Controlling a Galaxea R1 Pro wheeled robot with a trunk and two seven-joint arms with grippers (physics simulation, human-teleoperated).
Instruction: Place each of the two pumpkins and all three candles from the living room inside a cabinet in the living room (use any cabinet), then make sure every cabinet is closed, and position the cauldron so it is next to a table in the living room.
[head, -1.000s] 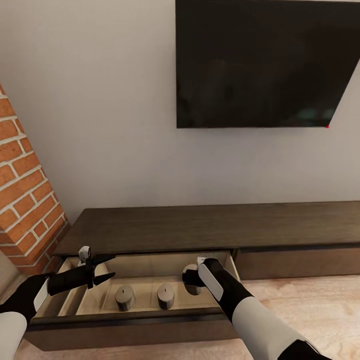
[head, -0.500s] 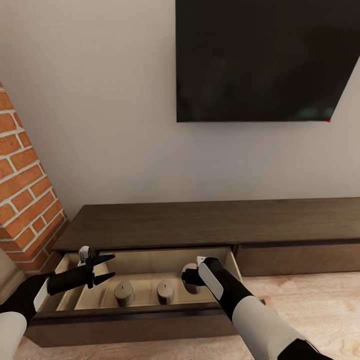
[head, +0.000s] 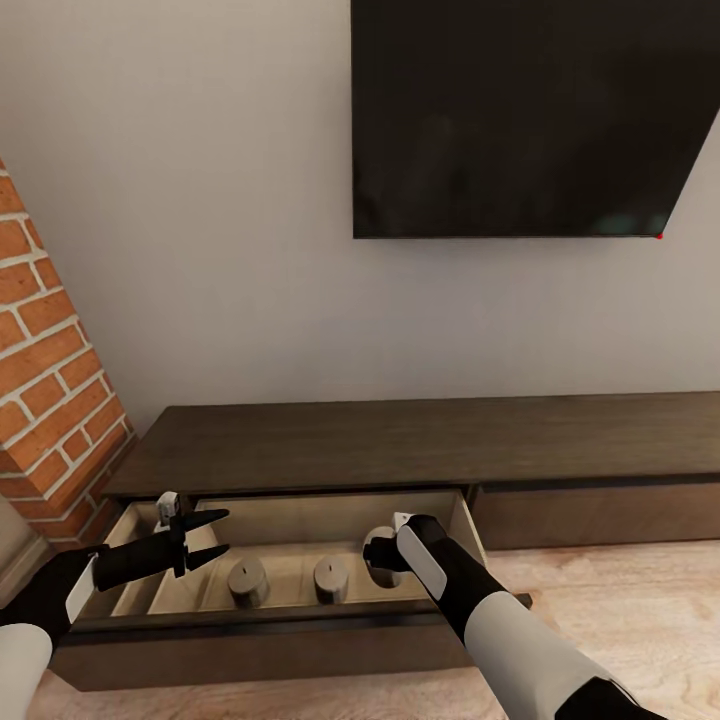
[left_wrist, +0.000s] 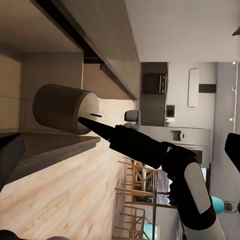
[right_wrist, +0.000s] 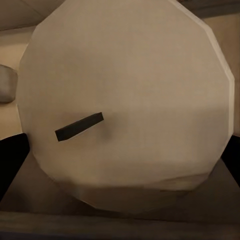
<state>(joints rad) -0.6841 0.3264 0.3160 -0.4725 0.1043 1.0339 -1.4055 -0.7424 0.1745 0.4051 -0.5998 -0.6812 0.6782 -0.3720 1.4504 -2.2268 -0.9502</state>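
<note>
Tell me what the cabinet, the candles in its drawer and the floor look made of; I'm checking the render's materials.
Cabinet: dark-brown wood, matte, with faint grain streaks on top; the open drawer is paler inside. Candles: dull tan-grey, wax-like, matte, with a short dark wick; the material is a guess. Floor: light wood boards with visible grain. Being simulated, these are surface looks only.

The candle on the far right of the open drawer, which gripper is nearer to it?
Right. The right gripper is down over that candle, which looms large in its wrist view. The left gripper hovers at the drawer's other end, beyond two more candles.
</note>
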